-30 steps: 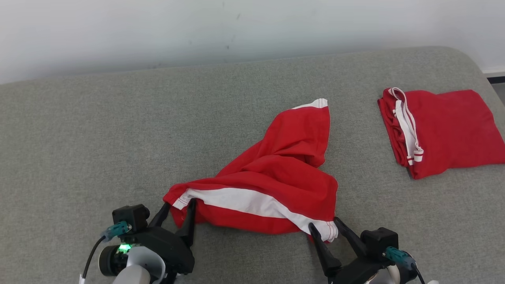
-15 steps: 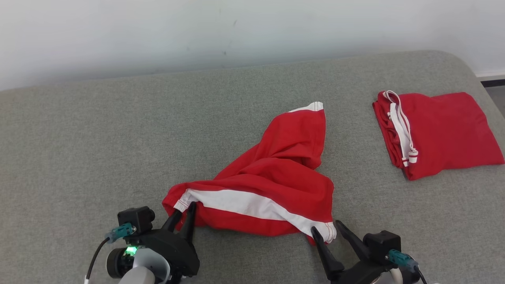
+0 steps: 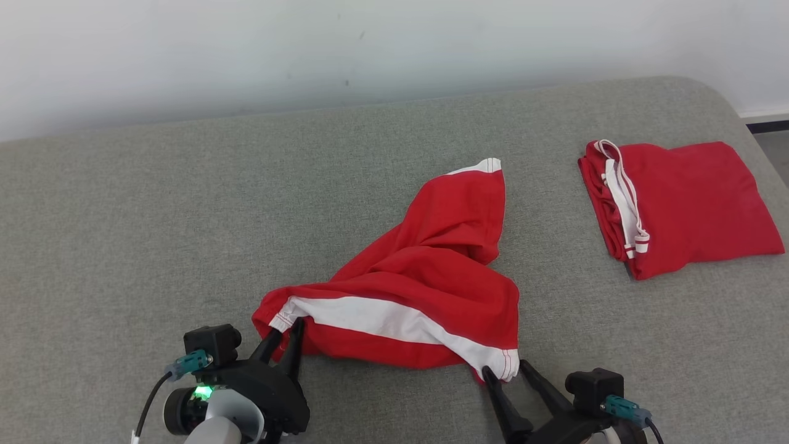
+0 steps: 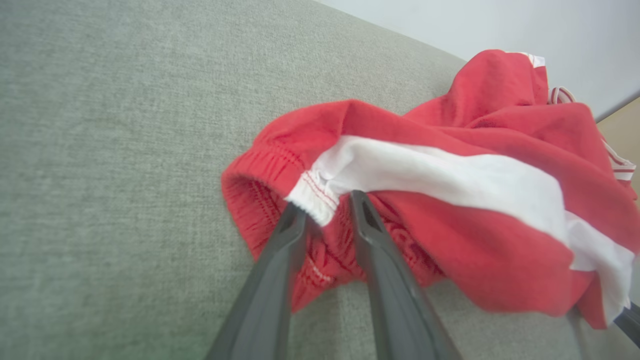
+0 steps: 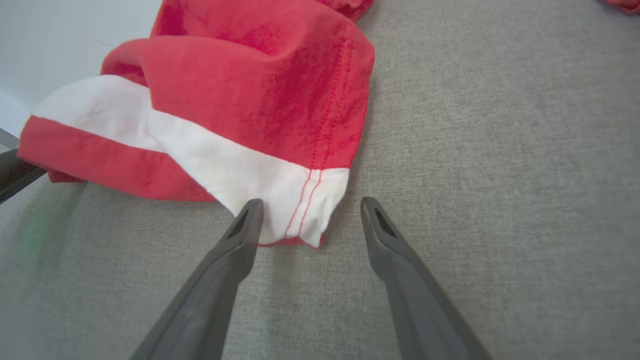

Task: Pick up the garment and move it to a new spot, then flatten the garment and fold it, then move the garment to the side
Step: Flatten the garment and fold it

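The garment (image 3: 425, 290), red shorts with a white side stripe, lies crumpled in the middle of the grey cushion (image 3: 154, 216). My left gripper (image 3: 287, 327) is at its near-left end, part open around the elastic waistband corner where the stripe ends. Seen from the left wrist, the left gripper (image 4: 325, 202) has the garment (image 4: 450, 240) between its fingers, not yet pinched. My right gripper (image 3: 505, 368) stands open at the near-right hem. From the right wrist, the right gripper (image 5: 311, 202) straddles the white hem corner of the garment (image 5: 260, 90), its left fingertip touching the cloth.
A second pair of red shorts (image 3: 684, 206) lies folded at the far right of the cushion. A pale wall (image 3: 370, 49) runs behind. The cushion's rounded right edge (image 3: 749, 111) drops to the floor. Bare grey fabric spreads to the left.
My left gripper's fingers have closed partway from wide open around the waistband corner. The right gripper stays open at the hem. The head camera has shifted slightly.
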`<state>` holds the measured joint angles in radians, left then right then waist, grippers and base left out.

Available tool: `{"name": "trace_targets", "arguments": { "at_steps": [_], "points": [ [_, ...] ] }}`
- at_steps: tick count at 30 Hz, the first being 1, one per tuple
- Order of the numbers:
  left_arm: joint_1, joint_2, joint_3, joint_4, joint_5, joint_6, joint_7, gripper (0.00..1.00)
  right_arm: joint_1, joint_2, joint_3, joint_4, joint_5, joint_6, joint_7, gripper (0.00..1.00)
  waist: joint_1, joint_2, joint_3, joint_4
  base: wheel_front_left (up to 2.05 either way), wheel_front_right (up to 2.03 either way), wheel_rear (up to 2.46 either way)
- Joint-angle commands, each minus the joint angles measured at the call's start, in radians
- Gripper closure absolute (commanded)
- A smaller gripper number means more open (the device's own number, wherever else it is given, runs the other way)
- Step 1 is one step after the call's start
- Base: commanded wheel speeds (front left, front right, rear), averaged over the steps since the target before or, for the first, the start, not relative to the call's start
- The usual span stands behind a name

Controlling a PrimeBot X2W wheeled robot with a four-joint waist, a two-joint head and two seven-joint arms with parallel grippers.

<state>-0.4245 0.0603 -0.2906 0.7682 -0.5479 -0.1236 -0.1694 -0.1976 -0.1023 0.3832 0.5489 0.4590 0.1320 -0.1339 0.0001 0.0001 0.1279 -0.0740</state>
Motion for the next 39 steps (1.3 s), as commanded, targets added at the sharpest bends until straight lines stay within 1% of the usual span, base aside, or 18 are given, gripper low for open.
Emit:
{"name": "trace_targets", "arguments": {
  "at_steps": [1,5,6,7,8,9,10,11,15,19,23,25,27,31,35,36,39],
  "points": [
    [-0.013,0.005,-0.002,0.006,-0.005,-0.003,-0.007,0.56,-0.002,0.003,0.011,-0.007,0.028,-0.003,0.005,0.00,-0.0001,-0.0001,0.002,0.001,0.00,0.00,0.00],
    [-0.019,0.006,-0.006,0.009,-0.005,-0.003,-0.011,0.57,-0.012,-0.006,0.036,-0.018,0.060,-0.003,-0.004,0.00,-0.0001,-0.0001,0.006,0.004,0.00,0.00,0.00],
    [-0.021,0.006,-0.008,0.010,-0.005,-0.004,-0.013,0.60,-0.015,-0.008,0.043,-0.020,0.071,-0.003,-0.008,0.00,-0.0001,-0.0001,0.007,0.006,0.00,0.00,0.00],
    [-0.022,0.006,-0.009,0.011,-0.006,-0.004,-0.014,0.67,-0.018,-0.011,0.049,-0.023,0.078,-0.003,-0.010,0.13,-0.0001,-0.0001,0.009,0.007,0.00,0.00,0.00],
    [-0.024,0.006,-0.010,0.013,-0.007,-0.004,-0.014,0.89,-0.020,-0.016,0.054,-0.024,0.084,-0.003,-0.013,0.53,-0.0001,-0.0001,0.009,0.008,0.00,0.00,0.00],
    [-0.025,0.006,-0.013,0.012,-0.008,-0.004,-0.017,1.00,-0.025,-0.024,0.059,-0.029,0.078,-0.003,-0.024,0.65,-0.0001,-0.0001,0.010,0.009,0.00,0.00,0.00],
    [-0.026,0.005,-0.015,0.010,-0.010,-0.005,-0.019,1.00,-0.029,-0.030,0.060,-0.031,0.071,-0.003,-0.034,0.92,-0.0001,-0.0001,0.010,0.009,0.00,0.00,0.00],
    [-0.027,0.005,-0.018,0.008,-0.012,-0.005,-0.022,1.00,-0.029,-0.034,0.064,-0.033,0.068,-0.003,-0.043,1.00,-0.0001,-0.0001,0.010,0.009,0.00,0.00,0.00],
    [-0.027,0.009,-0.024,-0.008,-0.022,-0.007,-0.039,1.00,-0.035,-0.046,0.055,-0.057,0.058,-0.003,-0.083,1.00,-0.0001,-0.0001,0.005,0.007,0.00,0.00,0.00],
    [-0.033,0.014,-0.016,-0.059,-0.046,-0.006,-0.055,1.00,-0.043,-0.052,0.036,-0.107,0.064,-0.003,-0.106,1.00,-0.0001,-0.0001,-0.001,0.003,0.00,0.00,0.00],
    [-0.053,0.028,-0.020,-0.154,-0.078,-0.006,-0.052,1.00,-0.069,-0.074,0.000,-0.185,0.084,-0.003,-0.114,1.00,-0.0001,-0.0001,0.001,0.006,0.00,0.00,0.00],
    [-0.071,0.038,-0.033,-0.215,-0.105,-0.006,-0.028,1.00,-0.089,-0.093,-0.014,-0.229,0.088,-0.003,-0.107,1.00,-0.0001,-0.0001,0.006,0.010,0.00,0.00,0.00],
    [-0.096,0.061,-0.043,-0.276,-0.119,-0.005,-0.001,1.00,-0.120,-0.119,-0.026,-0.276,0.078,-0.003,-0.093,1.00,-0.0001,-0.0001,0.011,0.013,0.00,0.00,0.00],
    [-0.166,0.097,-0.045,-0.383,-0.163,-0.006,0.069,1.00,-0.211,-0.169,-0.044,-0.377,0.059,-0.003,-0.044,1.00,-0.0001,-0.0001,0.040,0.008,0.00,0.00,0.00],
    [-0.259,0.134,-0.045,-0.464,-0.181,-0.006,0.142,1.00,-0.328,-0.211,-0.051,-0.443,0.047,-0.003,0.020,1.00,-0.0001,-0.0001,0.090,-0.004,0.00,0.00,0.00],
    [-0.319,0.154,-0.042,-0.488,-0.180,-0.006,0.173,1.00,-0.401,-0.224,-0.046,-0.454,0.058,-0.003,0.048,1.00,-0.0001,-0.0001,0.126,-0.012,0.00,0.00,0.00],
    [-0.418,0.203,-0.034,-0.510,-0.139,0.005,0.211,1.00,-0.531,-0.235,-0.018,-0.441,0.071,-0.003,0.095,1.00,-0.0001,-0.0001,0.210,-0.033,0.00,0.00,0.00]
  ]
}}
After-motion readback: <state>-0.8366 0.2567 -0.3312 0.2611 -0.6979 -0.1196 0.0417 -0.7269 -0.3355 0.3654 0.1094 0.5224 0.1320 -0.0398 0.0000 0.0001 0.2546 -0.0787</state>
